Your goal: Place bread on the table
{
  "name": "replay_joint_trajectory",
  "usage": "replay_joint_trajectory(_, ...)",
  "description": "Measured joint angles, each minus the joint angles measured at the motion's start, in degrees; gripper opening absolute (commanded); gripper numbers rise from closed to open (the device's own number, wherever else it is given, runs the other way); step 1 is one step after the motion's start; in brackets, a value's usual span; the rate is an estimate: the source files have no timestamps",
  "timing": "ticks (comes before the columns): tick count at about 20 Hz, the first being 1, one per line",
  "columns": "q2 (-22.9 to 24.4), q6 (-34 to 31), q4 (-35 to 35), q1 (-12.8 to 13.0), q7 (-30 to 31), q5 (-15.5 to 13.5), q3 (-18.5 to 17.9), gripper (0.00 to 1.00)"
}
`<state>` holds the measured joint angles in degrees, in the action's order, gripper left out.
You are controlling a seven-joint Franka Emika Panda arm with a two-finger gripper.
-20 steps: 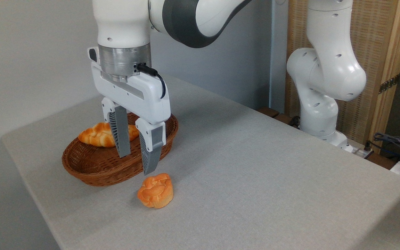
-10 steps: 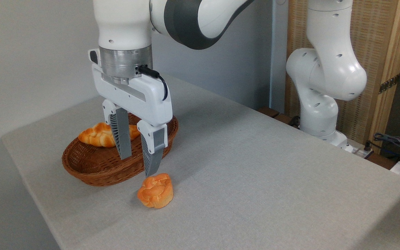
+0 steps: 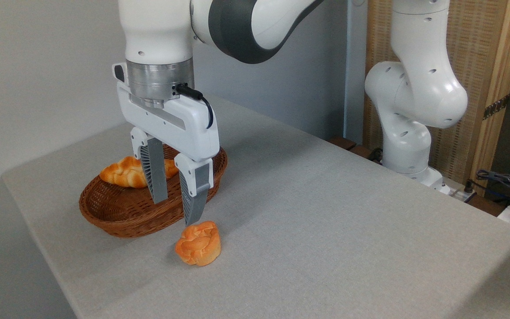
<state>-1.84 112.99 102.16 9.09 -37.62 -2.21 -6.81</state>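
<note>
The bread (image 3: 131, 172) lies in the basket (image 3: 117, 217) behind the spread, empty pincer (image 3: 176, 212), above the tabletop (image 3: 325, 212).

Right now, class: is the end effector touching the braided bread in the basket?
No. In the fixed camera view the open end effector has one finger overlapping the bread, which lies in the basket; overlap is only depth.

Brown wicker basket (image 3: 117, 217), small orange knotted bun (image 3: 198, 243) just beside it, cables (image 3: 503, 179) far right
</note>
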Motion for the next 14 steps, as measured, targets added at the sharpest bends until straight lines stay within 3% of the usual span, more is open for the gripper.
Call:
replay_joint_trajectory(7, -0.2, 0.0, 0.0, 0.1, 0.0, -0.1, 0.8, 1.00)
replay_joint_trajectory(14, -1.5, -0.1, 0.5, 0.4, 0.0, -1.1, 8.7, 1.00)
